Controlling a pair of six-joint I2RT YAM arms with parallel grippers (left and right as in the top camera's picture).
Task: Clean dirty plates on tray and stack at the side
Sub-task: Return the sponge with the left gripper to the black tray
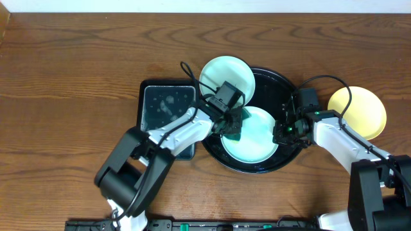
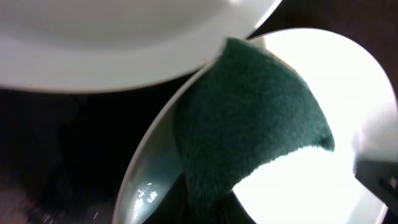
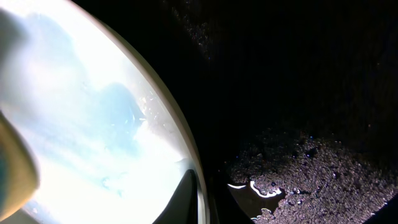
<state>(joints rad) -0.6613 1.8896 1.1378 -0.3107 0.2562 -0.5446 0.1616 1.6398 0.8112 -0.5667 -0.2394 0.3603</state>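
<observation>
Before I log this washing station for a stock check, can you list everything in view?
round tray: one, glossy black, table centre.
front mint plate: one, pale mint, inside the round tray.
back mint plate: one, pale mint, over the round tray's far-left rim.
yellow plate: one, pale yellow, on the table right of the round tray.
rectangular tray: one, black, left of the round tray.
sponge: one, dark green, on the front mint plate.
table: one, brown wood.
left pincer: one, shut on the sponge.
right pincer: one, shut, at the front mint plate's right rim.
</observation>
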